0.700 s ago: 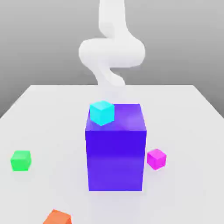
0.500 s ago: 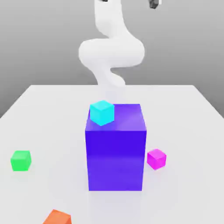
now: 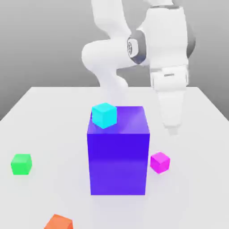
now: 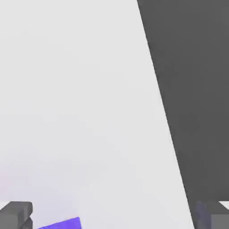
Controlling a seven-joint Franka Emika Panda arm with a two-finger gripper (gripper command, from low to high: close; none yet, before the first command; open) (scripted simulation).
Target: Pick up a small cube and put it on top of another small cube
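Magenta cube point(image 3: 160, 163) sits on the white table point(image 3: 197, 179), just beside the blue block point(image 3: 118, 163) on the exterior view's right, with a narrow strip of table between them. It is turned so that a vertical edge faces the camera (its top lies level).

The gripper point(image 3: 173, 130) hangs in the air with its tip pointing down, higher in the exterior view than the magenta cube and a little further to that view's right. Its jaws stand wide apart, with nothing held between them; the hand view has one finger point(image 4: 15, 215) near each side. How far it is in front of or behind the magenta cube, I cannot tell.

Green cube point(image 3: 21, 164), the one to be topped, lies on the table well apart from the block, over at the exterior view's left, with its top bare. A cyan cube point(image 3: 104, 115) rests on top of the block, towards the exterior view's left side. An orange cube point(image 3: 59, 222) (partly cut off by the frame) lies nearer the camera.

The hand view also takes in a corner of the block, pale table and its straight edge against dark grey.
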